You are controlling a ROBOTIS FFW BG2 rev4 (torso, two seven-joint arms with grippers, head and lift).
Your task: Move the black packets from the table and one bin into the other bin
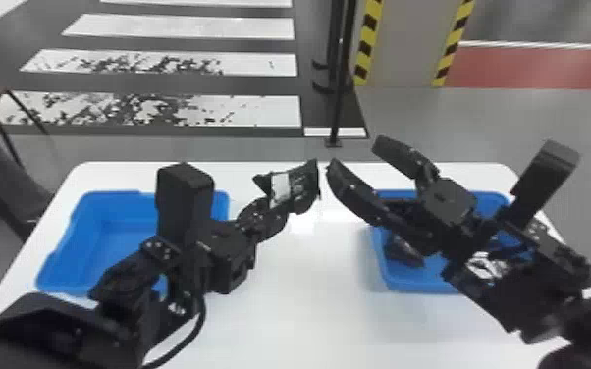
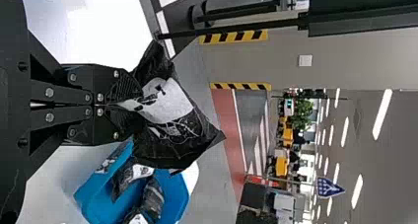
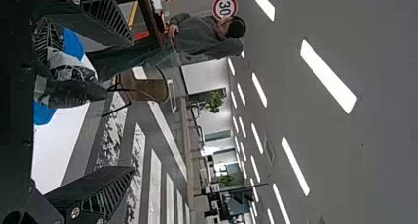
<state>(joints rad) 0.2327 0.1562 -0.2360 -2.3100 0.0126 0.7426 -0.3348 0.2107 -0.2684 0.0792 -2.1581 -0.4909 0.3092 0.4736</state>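
Above the table's middle, my left gripper (image 1: 282,208) is shut on a black packet (image 1: 304,181) with a white label. In the left wrist view, the fingers of my left gripper (image 2: 130,104) pinch one end of this packet (image 2: 172,140). My right gripper (image 1: 353,154) is open, just to the right of the packet in the head view. Also in the right wrist view my right gripper (image 3: 133,105) stands wide apart, with the packet (image 3: 71,93) nearby. Black packets (image 1: 402,250) lie in the right blue bin (image 1: 419,284), partly hidden by the right arm.
A second blue bin (image 1: 54,287) stands on the left of the white table (image 1: 289,314), partly covered by the left arm. The two grippers are close together over the table's far half. A thin black post (image 1: 338,103) stands beyond the table.
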